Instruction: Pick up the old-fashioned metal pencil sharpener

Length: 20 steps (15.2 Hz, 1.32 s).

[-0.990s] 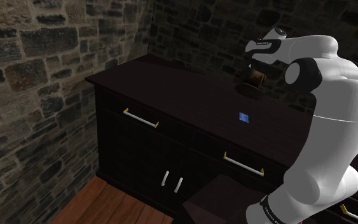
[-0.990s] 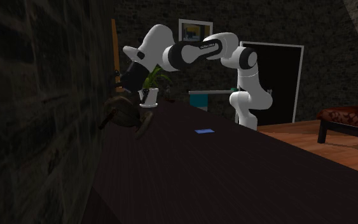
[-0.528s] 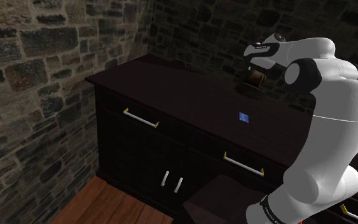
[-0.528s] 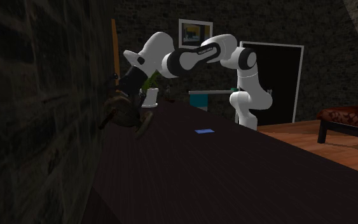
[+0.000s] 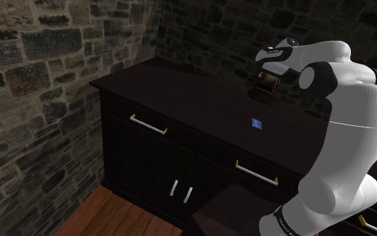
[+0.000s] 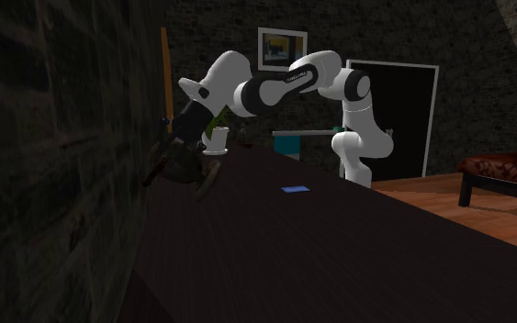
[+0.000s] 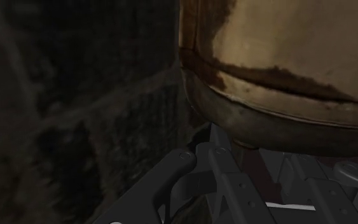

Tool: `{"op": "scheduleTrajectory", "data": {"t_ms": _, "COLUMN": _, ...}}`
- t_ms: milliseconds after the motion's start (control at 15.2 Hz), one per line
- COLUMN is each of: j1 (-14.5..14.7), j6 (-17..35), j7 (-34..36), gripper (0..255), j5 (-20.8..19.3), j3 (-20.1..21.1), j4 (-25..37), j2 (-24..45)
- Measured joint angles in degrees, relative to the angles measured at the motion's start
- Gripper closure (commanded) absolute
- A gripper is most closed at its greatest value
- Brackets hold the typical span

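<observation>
Wrist view: tool (image 7: 258, 167) with fingers (image 7: 199, 181) spread apart, close against rusty pencil sharpener (image 7: 279, 63)

A white arm (image 5: 344, 134) reaches over a dark sideboard (image 5: 193, 100) set against stone walls (image 5: 46, 53). Its end hangs just above a brown pencil sharpener (image 5: 268, 82) near the back wall. 1 small blue card (image 5: 256, 123) lies apart, nearer the front.

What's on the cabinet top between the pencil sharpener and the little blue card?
Nothing: in the shoulder view the dark cabinet top is bare between the pencil sharpener and the blue card.
</observation>
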Motion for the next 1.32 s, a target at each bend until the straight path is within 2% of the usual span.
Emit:
{"op": "scheduleTrajectory", "data": {"t_ms": 396, "j1": 0.0, "j6": -0.4, "j7": 0.1, "gripper": 255, "j5": -0.1, "j3": 0.0, "j4": 0.3, "j2": 0.1}}
{"op": "scheduleTrajectory", "data": {"t_ms": 1320, "j1": 0.0, "j6": -9.8, "j7": 1.8, "gripper": 255, "j5": -1.9, "j3": -1.4, "j4": 8.0, "j2": -1.6}}
